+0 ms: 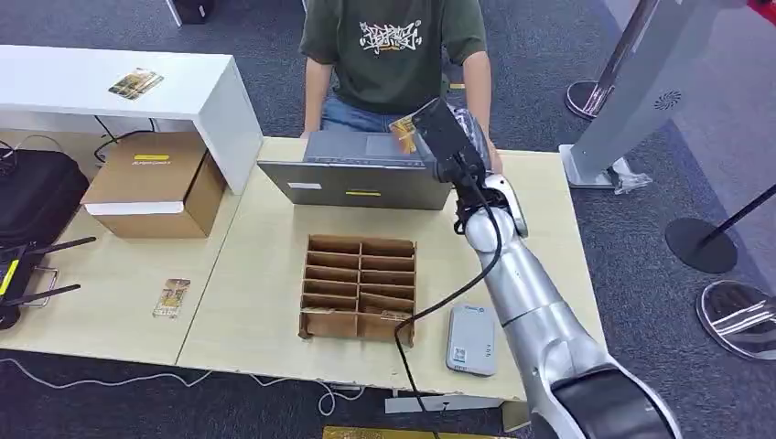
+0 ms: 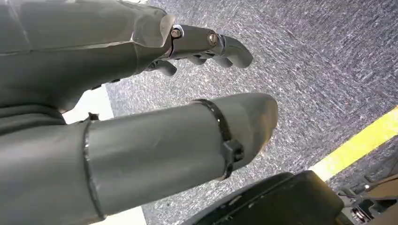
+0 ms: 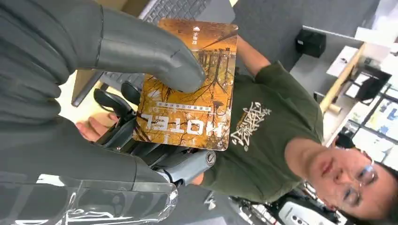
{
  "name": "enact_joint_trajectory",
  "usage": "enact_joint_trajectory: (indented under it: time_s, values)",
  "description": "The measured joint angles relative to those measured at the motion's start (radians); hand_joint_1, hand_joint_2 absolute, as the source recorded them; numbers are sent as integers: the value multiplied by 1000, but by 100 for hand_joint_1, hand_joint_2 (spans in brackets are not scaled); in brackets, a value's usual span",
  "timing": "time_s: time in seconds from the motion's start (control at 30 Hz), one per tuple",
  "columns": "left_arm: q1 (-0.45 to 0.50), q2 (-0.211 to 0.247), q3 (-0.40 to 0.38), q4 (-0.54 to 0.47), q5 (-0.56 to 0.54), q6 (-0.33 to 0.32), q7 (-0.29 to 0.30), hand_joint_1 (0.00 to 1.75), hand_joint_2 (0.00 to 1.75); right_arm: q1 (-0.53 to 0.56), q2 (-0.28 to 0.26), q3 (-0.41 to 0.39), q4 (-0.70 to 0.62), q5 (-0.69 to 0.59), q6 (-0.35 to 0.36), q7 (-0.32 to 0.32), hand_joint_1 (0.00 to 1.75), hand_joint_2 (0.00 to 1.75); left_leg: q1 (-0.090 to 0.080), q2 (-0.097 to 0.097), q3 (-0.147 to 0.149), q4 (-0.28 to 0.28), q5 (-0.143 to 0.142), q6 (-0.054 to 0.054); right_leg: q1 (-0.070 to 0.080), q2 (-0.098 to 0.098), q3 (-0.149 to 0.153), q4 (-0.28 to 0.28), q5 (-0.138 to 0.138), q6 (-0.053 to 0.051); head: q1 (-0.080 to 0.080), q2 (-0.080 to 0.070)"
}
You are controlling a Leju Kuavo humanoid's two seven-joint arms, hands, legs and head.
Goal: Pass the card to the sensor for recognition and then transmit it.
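An orange hotel card (image 3: 192,89) is pinched between the thumb and the darker fingers of my right hand (image 3: 141,93). In the head view that right hand (image 1: 446,139) is raised above the far edge of the table, over the grey laptop (image 1: 359,170), with a corner of the card (image 1: 401,134) showing beside it. A person in a dark green T-shirt (image 1: 393,50) sits just behind the laptop, facing the card. The grey card reader (image 1: 472,338) lies flat near the table's front edge. My left hand (image 2: 197,75) hangs over grey carpet, fingers apart and holding nothing.
A cardboard divider tray (image 1: 359,286) stands mid-table. Another card (image 1: 171,297) lies on the left of the table, and one more (image 1: 135,83) on the white bench. A cardboard box (image 1: 154,183) and a black bag (image 1: 32,197) sit at the left. Stanchion bases (image 1: 700,242) stand on the right.
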State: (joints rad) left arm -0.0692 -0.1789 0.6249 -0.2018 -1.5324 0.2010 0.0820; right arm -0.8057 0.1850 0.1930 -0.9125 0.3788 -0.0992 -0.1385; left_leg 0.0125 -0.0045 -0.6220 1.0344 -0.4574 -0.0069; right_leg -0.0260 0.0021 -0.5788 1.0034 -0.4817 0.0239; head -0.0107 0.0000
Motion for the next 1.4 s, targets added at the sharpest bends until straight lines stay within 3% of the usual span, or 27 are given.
enact_joint_trajectory:
  time_s: [0.2,0.57,0.8,0.87,0.97,1.4]
  values:
    - [1,0,0,0,-2,0,-3,0,0,28,-29,1,-39,16,-63,11,175,175,0,0,0,0,0,0,0,0,0,0,0,0,0,0]
    - [10,3,0,0,8,6,-4,0,0,183,-170,-50,-206,49,-147,5,175,175,0,-1,0,1,-1,1,0,-1,0,-1,0,0,0,0]
    - [10,3,0,0,9,6,-4,0,0,195,-177,-55,-218,48,-149,3,175,175,0,-1,0,1,-1,1,0,-1,0,-1,0,0,0,0]
    - [12,3,0,0,10,8,-4,0,0,225,-191,-68,-245,41,-152,-1,175,175,0,-1,0,1,-1,1,0,-1,0,-1,0,0,0,0]
    - [13,6,2,0,26,16,-4,0,0,380,-237,-131,-377,42,-190,-17,175,175,0,-1,0,1,-1,1,0,-1,0,-1,0,0,0,0]
    - [14,6,17,0,45,20,2,0,0,591,-236,-166,-542,113,-215,10,175,175,0,-1,-1,0,-2,2,0,-1,0,-1,-1,1,0,0]
